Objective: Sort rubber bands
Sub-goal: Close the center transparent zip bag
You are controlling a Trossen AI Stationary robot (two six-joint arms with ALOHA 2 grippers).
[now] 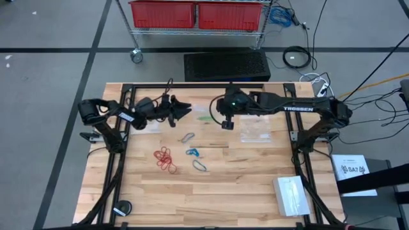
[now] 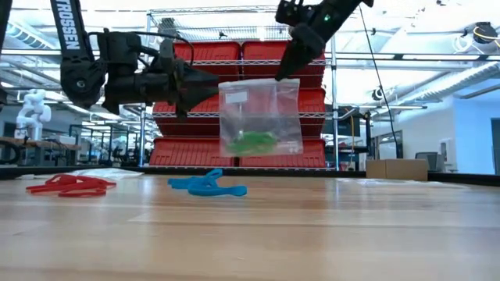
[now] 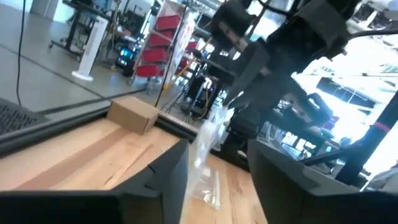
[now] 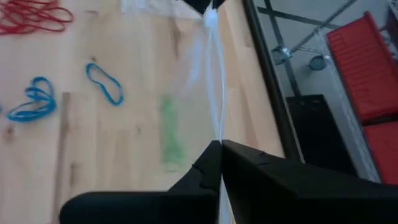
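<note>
High view, bag: clear bag (image 1: pixel 206 116) held up over the far middle of the bench (image 1: pixel 255 198), green bands (image 1: pixel 204 119) inside.
High view, loose bands: red bands (image 1: pixel 165 158) and blue bands (image 1: pixel 192 153) flat on the bench, near each other; two more loops close by.
High view, clutter: spare bags (image 1: pixel 255 131) under the right arm, white box (image 1: pixel 291 195) at the near right corner, both well apart from the loose bands.
Low view, right tool (image 2: pixel 286 72): pinched together on the bag's top corner; bag hanging free.
Low view, left tool (image 2: pixel 205 80): just beside the bag's upper edge.
Left wrist view, left tool: fingers (image 3: pixel 163 180) apart, bag between them, not gripped.
Right wrist view, handling: probably light, soft, springy, prone to snag; best pinched across a bunched part.
Right wrist view, obstruction: hanging bag screens the bench behind it.
</note>
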